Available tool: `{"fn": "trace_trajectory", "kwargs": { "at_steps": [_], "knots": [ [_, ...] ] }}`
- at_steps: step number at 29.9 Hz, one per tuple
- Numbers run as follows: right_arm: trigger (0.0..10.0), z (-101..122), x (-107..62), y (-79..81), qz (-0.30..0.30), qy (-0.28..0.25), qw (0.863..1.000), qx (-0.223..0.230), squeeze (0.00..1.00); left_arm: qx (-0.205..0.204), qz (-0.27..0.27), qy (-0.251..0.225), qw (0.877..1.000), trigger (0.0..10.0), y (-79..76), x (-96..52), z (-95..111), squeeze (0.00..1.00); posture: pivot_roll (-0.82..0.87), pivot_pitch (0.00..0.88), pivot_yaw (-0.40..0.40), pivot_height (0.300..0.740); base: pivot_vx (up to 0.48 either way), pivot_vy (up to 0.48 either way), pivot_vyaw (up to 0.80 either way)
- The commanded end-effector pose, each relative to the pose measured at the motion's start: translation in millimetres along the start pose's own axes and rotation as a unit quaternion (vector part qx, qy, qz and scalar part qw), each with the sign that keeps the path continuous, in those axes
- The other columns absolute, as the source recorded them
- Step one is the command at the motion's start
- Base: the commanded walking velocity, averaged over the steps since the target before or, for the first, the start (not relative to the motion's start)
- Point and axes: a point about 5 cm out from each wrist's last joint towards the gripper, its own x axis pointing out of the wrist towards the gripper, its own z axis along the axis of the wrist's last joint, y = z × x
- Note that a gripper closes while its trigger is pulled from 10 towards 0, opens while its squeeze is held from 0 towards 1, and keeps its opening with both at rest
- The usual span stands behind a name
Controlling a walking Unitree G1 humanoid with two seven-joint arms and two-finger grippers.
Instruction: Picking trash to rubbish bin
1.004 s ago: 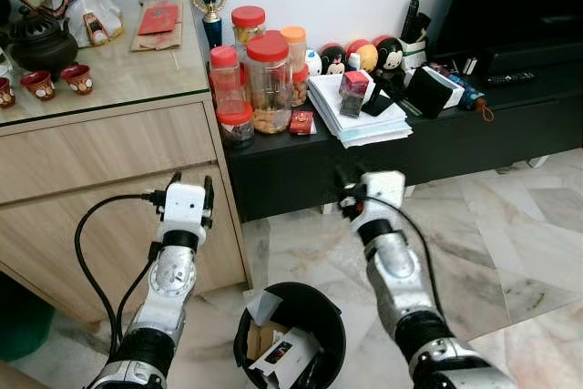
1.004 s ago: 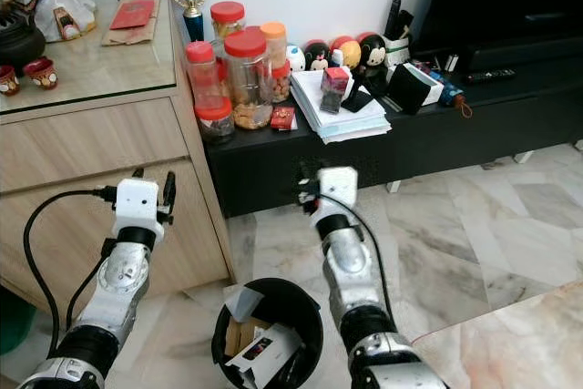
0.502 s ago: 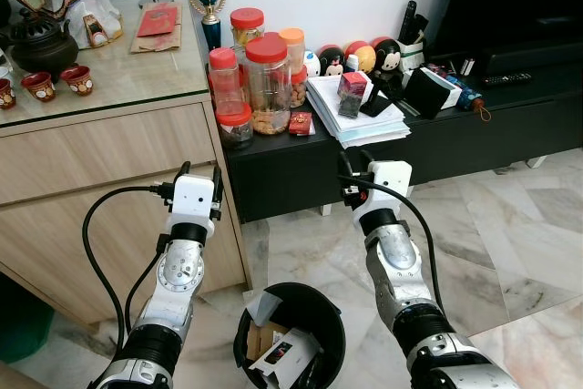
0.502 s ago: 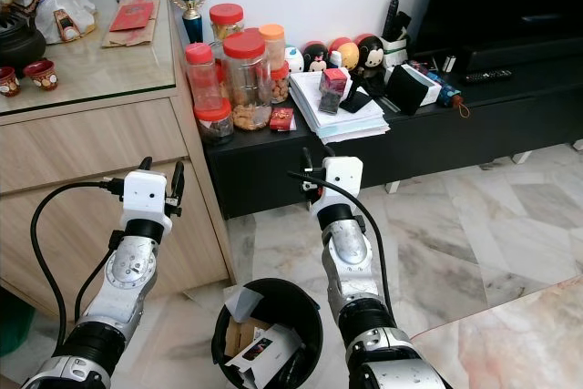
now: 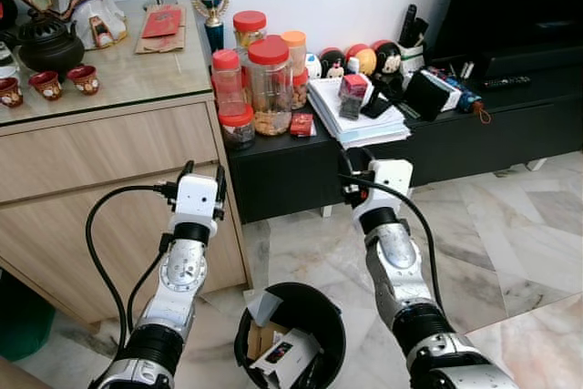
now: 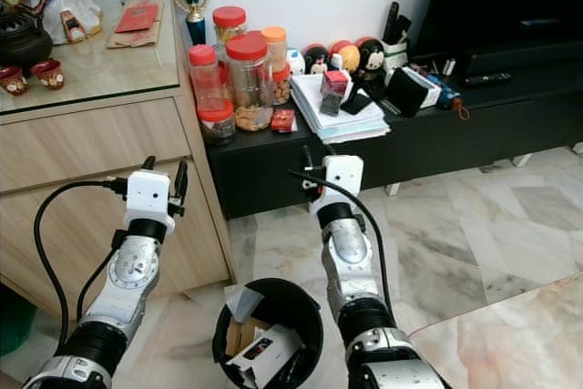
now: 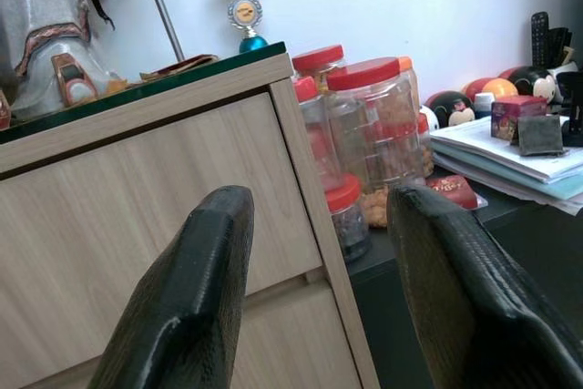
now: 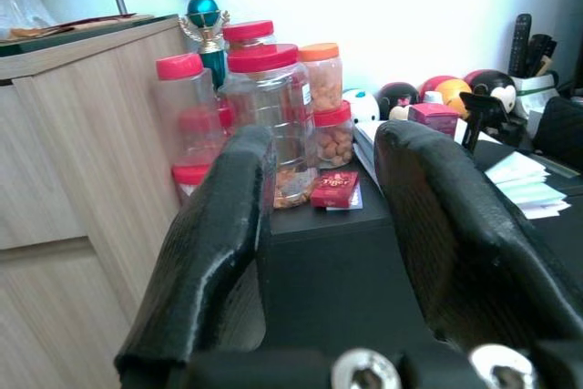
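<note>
Facing the wooden cabinet (image 5: 100, 148), the left gripper (image 5: 202, 173) is spread and empty. The right gripper (image 5: 353, 163), likewise spread, hangs before the low black shelf (image 5: 301, 157). Near that shelf's front edge lies a small red packet (image 5: 301, 123): probably light, crushable trash; pinch its flat sides, then carry to the bin (image 5: 332, 316).

A home living room: marble floor (image 5: 510, 225), a low black TV console (image 5: 437, 148) crowded with snack jars (image 5: 270, 84), and a wooden sideboard (image 5: 100, 148).

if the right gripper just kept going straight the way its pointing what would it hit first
Most likely the small red packet on the black low cabinet, with the jars just behind it. The right gripper has its jaws open and empty. Depth is hard to judge.
</note>
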Motion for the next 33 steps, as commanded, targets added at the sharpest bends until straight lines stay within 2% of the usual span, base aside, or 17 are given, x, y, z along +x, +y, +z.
{"fn": "trace_trajectory", "kwargs": {
  "at_steps": [1,11,33],
  "knots": [
    [10.0,0.6,0.7,3.1,0.004,0.0,1.0,0.003,0.0,0.004,0.004,-0.011,1.0,10.0,2.0,3.5,4.5,0.0,0.18,0.0,0.035,0.74,0.0,0.0,0.0],
    [10.0,-3.3,-1.8,4.1,0.004,0.007,1.0,0.004,0.0,0.007,0.015,-0.007,1.0,10.0,8.5,3.9,2.2,0.0,0.18,0.0,0.036,0.74,0.0,0.0,0.0],
    [10.0,-3.7,-2.3,5.0,0.0,0.006,1.0,0.005,0.0,0.003,0.015,-0.013,1.0,10.0,8.2,7.5,4.7,0.0,0.18,0.0,0.039,0.74,-0.319,0.0,0.0]
  ]
}}
